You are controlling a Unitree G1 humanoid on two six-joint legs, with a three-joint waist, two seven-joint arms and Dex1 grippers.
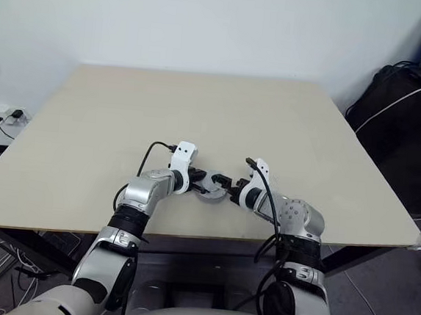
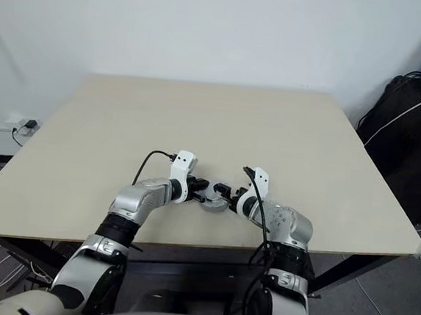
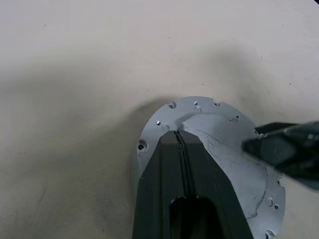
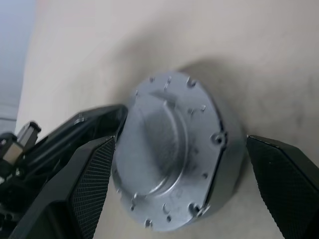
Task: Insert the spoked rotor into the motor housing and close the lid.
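Beige table [image 1: 200, 112] | lid [image 4: 169, 149] grey-silver, raised boss | left jaws shut, tips on lid | right jaws apart

Plain lab or test room, bare white wall [image 1: 207, 24], beige desk [image 1: 200, 112], wall socket [image 1: 11, 114] with cables, black equipment [image 1: 408, 130] past right edge

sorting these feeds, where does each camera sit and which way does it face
Head views: from the head, looking forward and down over the table; both arms show, meeting at the lid.
Left wrist view: along the shut left gripper, whose tips rest on the lid.
Right wrist view: along the open right gripper, jaws either side of the lid.
Shared: the lid; both wrist views catch the other gripper.
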